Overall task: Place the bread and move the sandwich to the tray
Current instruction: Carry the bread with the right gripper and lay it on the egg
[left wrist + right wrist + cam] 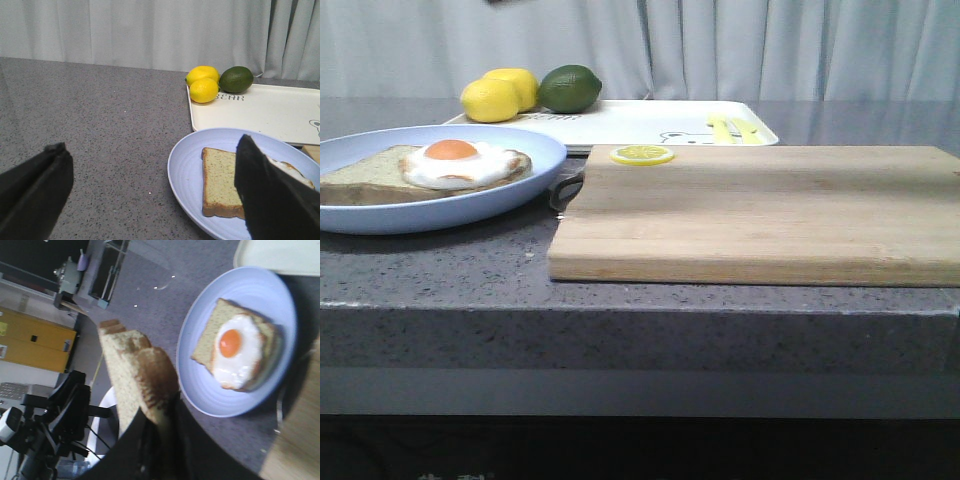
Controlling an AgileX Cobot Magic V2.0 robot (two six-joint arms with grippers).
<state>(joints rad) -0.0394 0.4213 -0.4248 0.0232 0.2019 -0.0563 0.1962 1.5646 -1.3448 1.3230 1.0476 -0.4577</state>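
On the round pale-blue plate (520,205) at the table's left lies one tan toast slice (220,180) with a fried egg (455,160) on top. My right gripper (160,425) is shut on the bread (132,375), a thick speckled slice with brown crust, held in the air beside the plate (200,385). My left gripper (150,145) is open and well above the table. Its right finger (270,195) overlaps the plate and hides part of the toast. The white tray (640,120) lies behind the plate. Neither gripper shows in the front view.
Two lemons (498,95) and a lime (570,88) sit at the tray's left end. A thick wooden board (760,210) fills the table's right side, with a lemon slice (641,155) on its back left corner. A curtain hangs behind the table.
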